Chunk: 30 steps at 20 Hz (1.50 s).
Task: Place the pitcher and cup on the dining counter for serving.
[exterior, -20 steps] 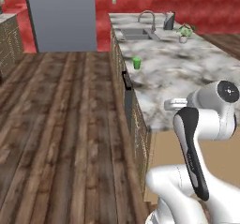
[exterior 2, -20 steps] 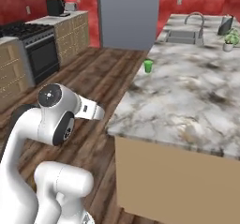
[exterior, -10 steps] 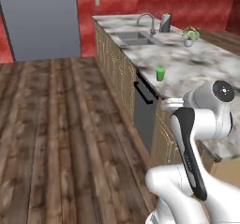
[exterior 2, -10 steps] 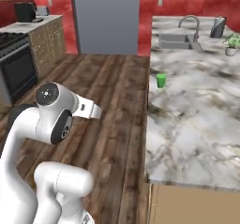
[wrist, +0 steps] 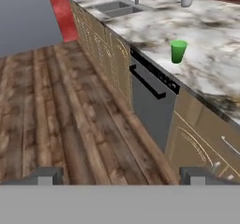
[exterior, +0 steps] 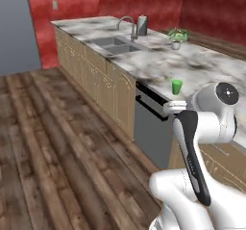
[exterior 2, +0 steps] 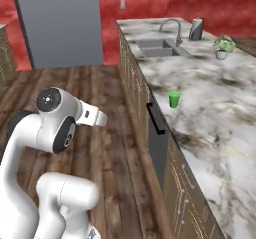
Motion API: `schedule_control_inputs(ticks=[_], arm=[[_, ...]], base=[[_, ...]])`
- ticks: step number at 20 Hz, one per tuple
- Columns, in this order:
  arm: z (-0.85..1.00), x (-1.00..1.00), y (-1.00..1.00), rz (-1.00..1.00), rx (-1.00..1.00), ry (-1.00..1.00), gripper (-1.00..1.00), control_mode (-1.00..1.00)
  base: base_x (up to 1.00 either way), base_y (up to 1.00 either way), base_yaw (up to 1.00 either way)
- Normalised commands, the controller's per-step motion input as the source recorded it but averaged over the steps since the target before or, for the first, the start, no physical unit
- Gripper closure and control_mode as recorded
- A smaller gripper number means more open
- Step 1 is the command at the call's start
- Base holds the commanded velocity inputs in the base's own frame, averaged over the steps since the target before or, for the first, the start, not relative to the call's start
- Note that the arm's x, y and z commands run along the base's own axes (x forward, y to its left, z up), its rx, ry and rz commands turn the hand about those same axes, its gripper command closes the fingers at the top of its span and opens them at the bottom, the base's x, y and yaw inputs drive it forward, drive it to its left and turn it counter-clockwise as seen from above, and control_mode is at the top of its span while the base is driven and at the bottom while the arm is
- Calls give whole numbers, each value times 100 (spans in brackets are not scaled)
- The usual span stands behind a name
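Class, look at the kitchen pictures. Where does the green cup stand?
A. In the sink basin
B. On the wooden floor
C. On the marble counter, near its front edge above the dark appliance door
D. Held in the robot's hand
C: the cup stands upright on the marble counter, just back from the edge above the dark appliance door.

Glossy white rounded arm (exterior: 204, 128) segments, dark joint bands, black disc caps with small white centres.

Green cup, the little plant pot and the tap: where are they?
green cup (wrist: 178, 51), hand view, middle of its side.
plant pot (exterior 2: 221, 54), right base view, its white wall.
tap (exterior: 128, 23), left base view, its curved neck.
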Motion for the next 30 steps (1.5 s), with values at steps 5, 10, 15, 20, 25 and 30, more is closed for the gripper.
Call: schedule_control_inputs(ticks=[5, 10, 15, 20, 25, 30], arm=[[0, 0, 0, 0, 0, 0, -100, 100], [0, 0, 0, 0, 0, 0, -100, 100], [0, 0, 0, 0, 0, 0, -100, 100], [0, 0, 0, 0, 0, 0, -100, 100], [0, 0, 0, 0, 0, 0, -100, 100], [0, 0, 0, 0, 0, 0, -100, 100]], base=[[68, 77, -73], [59, 72, -75], [59, 82, -70], [42, 65, -69], [70, 34, -48], [73, 21, -27]])
